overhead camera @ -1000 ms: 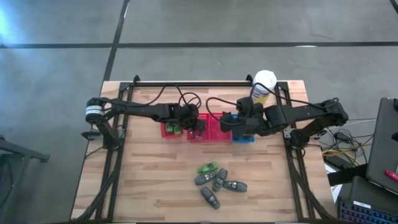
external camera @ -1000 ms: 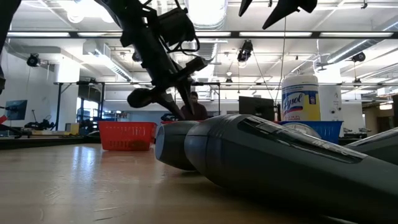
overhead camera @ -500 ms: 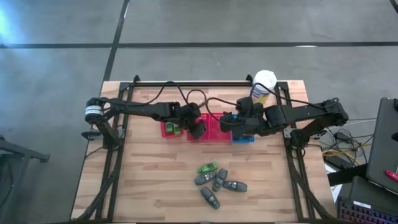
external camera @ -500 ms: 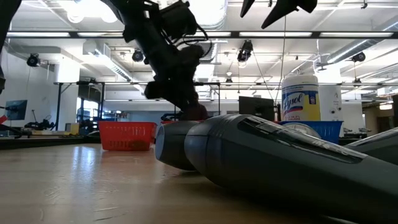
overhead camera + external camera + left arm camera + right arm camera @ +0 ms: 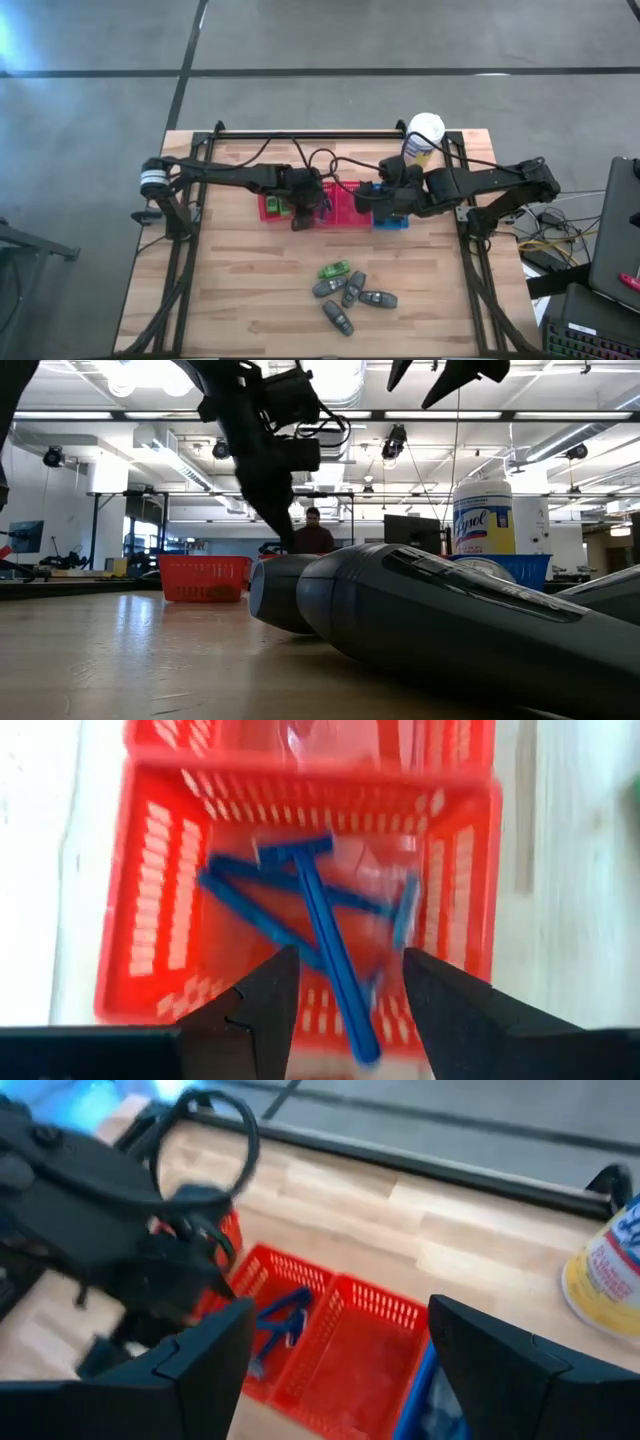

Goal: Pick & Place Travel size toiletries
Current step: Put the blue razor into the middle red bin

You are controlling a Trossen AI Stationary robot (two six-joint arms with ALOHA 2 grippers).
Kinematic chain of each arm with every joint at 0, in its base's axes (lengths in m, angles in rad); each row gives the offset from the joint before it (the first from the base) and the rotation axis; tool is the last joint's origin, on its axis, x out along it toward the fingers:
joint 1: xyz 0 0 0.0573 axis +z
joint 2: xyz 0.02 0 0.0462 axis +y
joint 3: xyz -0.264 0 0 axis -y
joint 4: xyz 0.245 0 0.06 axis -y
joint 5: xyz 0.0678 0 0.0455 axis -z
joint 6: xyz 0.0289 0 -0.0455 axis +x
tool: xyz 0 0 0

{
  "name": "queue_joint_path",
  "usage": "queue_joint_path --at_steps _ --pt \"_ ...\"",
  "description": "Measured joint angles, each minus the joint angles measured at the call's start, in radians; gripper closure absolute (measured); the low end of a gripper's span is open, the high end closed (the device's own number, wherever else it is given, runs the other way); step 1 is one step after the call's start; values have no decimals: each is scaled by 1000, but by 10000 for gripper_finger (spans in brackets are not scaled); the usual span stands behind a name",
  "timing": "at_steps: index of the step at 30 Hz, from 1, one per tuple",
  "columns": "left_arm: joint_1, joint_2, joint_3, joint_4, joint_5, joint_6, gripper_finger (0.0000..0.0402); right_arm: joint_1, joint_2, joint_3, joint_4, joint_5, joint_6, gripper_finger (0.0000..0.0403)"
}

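Observation:
My left gripper [image 5: 350, 960] hangs open above a red mesh basket [image 5: 140, 920], nothing between its fingers. In that basket lie a few blue T-shaped razors [image 5: 315, 910]. In the high view this gripper [image 5: 303, 214] is over the middle of the basket row. My right gripper [image 5: 340, 1310] is also open and idle, raised above the blue basket [image 5: 392, 221]. On the bare wood nearer the front lie a green little bottle [image 5: 334, 269] and several dark grey tubes [image 5: 350, 295]; the tubes [image 5: 450, 620] fill the low view.
The row of red baskets [image 5: 340, 205] holds green items [image 5: 280, 207] at its left end. A tall yellow canister with a white lid [image 5: 424, 140] stands behind the blue basket. Black frame rails [image 5: 320, 133] run along the far edge and both sides. Bare wood lies left of the toiletries.
My left gripper has rolled about its own pointing line while staying above the red basket; in the low view its fingers now point down where a second ago they stood splayed sideways. My right arm has kept still.

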Motion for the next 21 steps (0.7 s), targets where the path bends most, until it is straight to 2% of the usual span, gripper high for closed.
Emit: queue_joint_path --at_steps 3,6,12,17,21 --pt "4 -61 -9 -45 -3 17 222 9 -9 0 -46 -50 2 100" --pt "7 -180 -56 -36 -3 57 232 33 -19 0 -95 -92 -43 91" --pt "10 -485 -206 -41 -33 23 248 25 15 -25 15 -338 -420 83" --pt "10 -716 -322 -48 -94 -179 250 -74 138 -50 248 -519 -776 100" --pt "11 -865 -387 -49 -135 -385 250 -151 237 -19 320 -546 -1017 123"
